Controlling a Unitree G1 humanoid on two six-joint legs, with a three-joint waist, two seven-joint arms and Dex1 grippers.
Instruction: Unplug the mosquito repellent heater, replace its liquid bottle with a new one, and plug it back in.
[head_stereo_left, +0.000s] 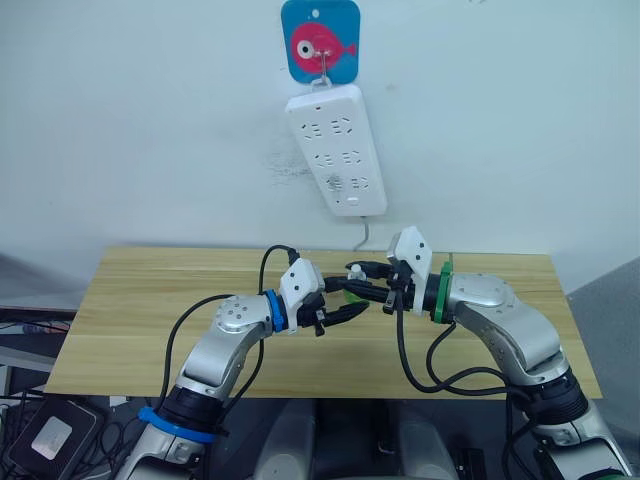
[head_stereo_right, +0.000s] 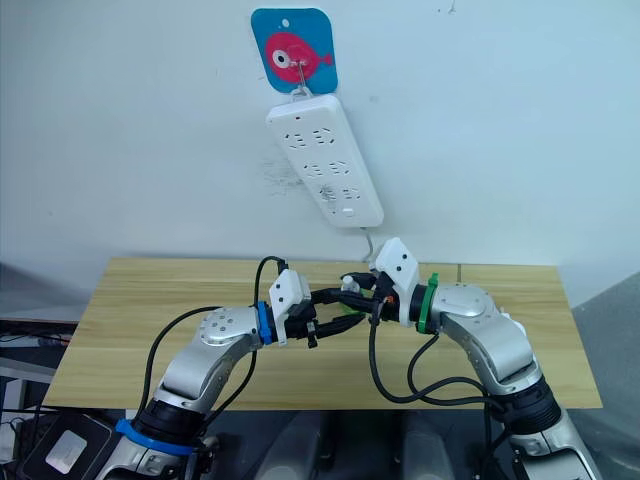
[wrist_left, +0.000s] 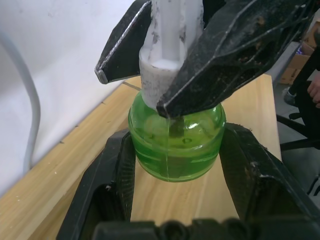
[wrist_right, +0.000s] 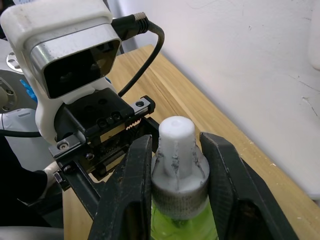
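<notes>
Left eye view: at mid-frame, above the wooden table (head_stereo_left: 150, 300), the left gripper (head_stereo_left: 345, 312) and right gripper (head_stereo_left: 368, 283) meet tip to tip around the new one (head_stereo_left: 352, 291), a small green bottle mostly hidden by black fingers. In the upper centre a white power strip (head_stereo_left: 338, 150) hangs tilted on the wall from a hook on a blue fish plaque (head_stereo_left: 320, 40); its cord drops behind the grippers.

Right eye view: same scene, the grippers meeting just below the strip's lower end.

Left wrist view: the left gripper's fingers (wrist_left: 112, 175) clamp the green body of the bottle at centre frame, while the right gripper's fingers (wrist_left: 225, 60) pinch its white cap (wrist_left: 160, 75) in the upper half. A white cable (wrist_left: 31, 107) runs down the left edge.

Right wrist view: the right gripper's fingers (wrist_right: 132, 190) squeeze the cap at lower centre; the left wrist's camera housing (wrist_right: 65, 45) crowds the upper left.
</notes>
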